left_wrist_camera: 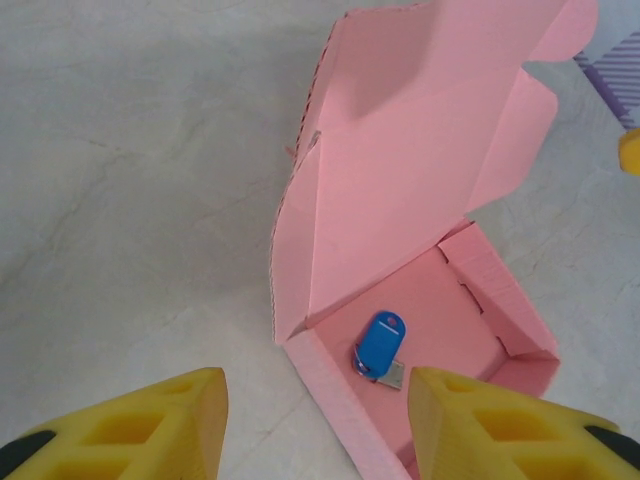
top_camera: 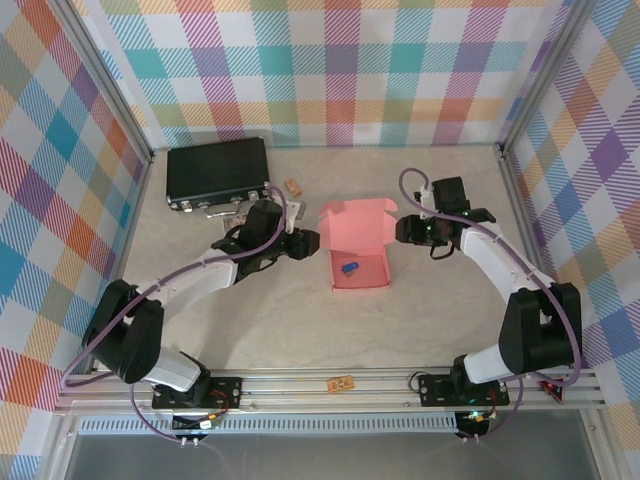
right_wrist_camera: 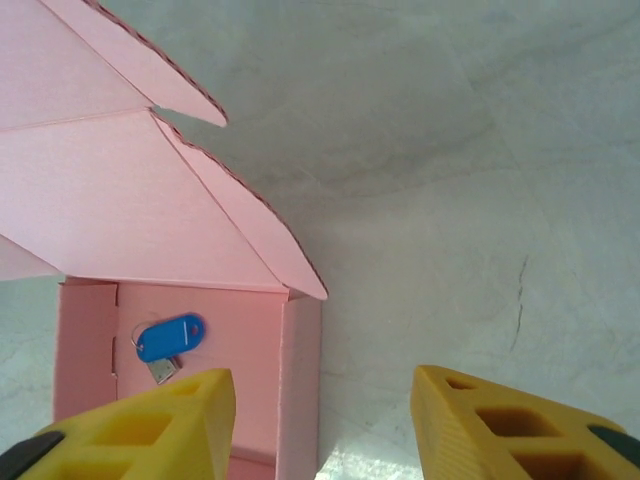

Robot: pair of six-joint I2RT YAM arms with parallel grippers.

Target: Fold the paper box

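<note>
Honestly, left claw (top_camera: pixel 308 242) and right claw (top_camera: pixel 402 230) both gape empty beside the paper box (top_camera: pixel 358 262); a lopsided shove could skate it across the bench (top_camera: pixel 300 325).

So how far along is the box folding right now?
Done: the paper box has its walls up, with a blue key tag inside. In hand: nothing; the left gripper and right gripper sit open on either side. Left: the lid is raised and probably needs folding down and tucking.
</note>
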